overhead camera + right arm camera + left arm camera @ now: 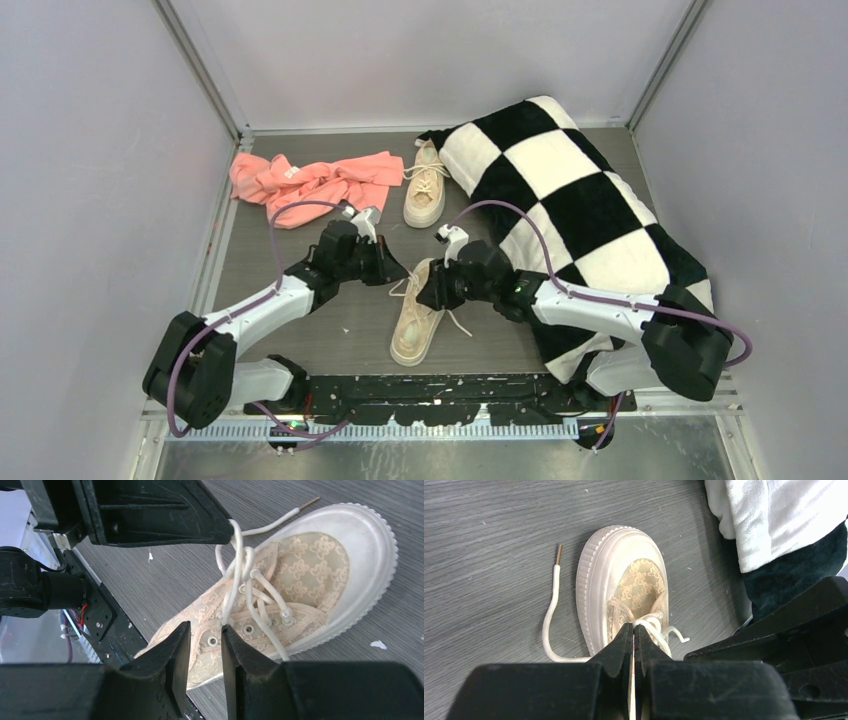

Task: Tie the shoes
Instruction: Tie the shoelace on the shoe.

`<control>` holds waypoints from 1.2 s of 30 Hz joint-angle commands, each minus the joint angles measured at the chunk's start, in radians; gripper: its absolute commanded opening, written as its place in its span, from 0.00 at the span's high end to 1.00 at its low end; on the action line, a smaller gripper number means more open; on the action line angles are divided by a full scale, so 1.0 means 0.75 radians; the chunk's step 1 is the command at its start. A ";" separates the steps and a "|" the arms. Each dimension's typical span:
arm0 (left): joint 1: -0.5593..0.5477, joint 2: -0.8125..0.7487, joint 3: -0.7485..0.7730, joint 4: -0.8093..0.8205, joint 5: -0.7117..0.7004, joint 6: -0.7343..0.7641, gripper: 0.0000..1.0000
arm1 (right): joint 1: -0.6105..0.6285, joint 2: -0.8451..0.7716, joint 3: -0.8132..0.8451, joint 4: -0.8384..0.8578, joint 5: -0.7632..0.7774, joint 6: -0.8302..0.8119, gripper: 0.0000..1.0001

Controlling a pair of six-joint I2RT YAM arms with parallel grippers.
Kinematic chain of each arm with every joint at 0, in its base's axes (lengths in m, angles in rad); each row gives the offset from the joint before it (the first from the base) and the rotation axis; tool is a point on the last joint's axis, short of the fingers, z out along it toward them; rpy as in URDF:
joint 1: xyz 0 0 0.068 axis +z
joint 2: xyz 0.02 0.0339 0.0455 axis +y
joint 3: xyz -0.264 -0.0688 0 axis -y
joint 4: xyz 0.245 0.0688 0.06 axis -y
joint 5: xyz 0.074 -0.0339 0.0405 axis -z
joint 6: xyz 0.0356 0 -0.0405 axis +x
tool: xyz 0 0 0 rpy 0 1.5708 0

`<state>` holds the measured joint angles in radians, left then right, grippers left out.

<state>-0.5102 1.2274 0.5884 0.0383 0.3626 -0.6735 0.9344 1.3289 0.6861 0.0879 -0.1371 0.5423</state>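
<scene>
My left gripper (634,636) clamps a lace (231,580) of the near shoe (639,580), on the worktop (499,530) between my arms; my right gripper (205,640) stands slightly apart beside it. Pull hard and the shoe drags, or the lace slips.

Your left arm (262,305) reaches in from the near left and your right arm (590,305) from the near right. Both wrists are bent down mid-table, tips close together. Your left gripper (634,630) is pinched tight on a lace (649,622). Your right gripper (204,630) has its fingers (175,650) parted by a narrow gap.
</scene>
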 commanded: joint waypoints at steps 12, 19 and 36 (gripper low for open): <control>0.007 0.035 0.023 0.097 0.070 -0.004 0.99 | 0.023 0.122 0.126 0.088 0.032 0.026 0.60; 0.007 0.033 0.023 0.098 0.083 0.002 0.99 | 0.023 0.147 0.133 0.037 0.124 0.027 0.60; -0.013 0.104 0.063 0.124 0.099 -0.040 0.99 | 0.023 0.125 0.126 -0.019 0.264 0.015 0.62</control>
<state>-0.5110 1.2957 0.5896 0.0788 0.4274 -0.6811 0.9474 1.4445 0.7483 0.0677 0.0204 0.5556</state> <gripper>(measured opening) 0.012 0.390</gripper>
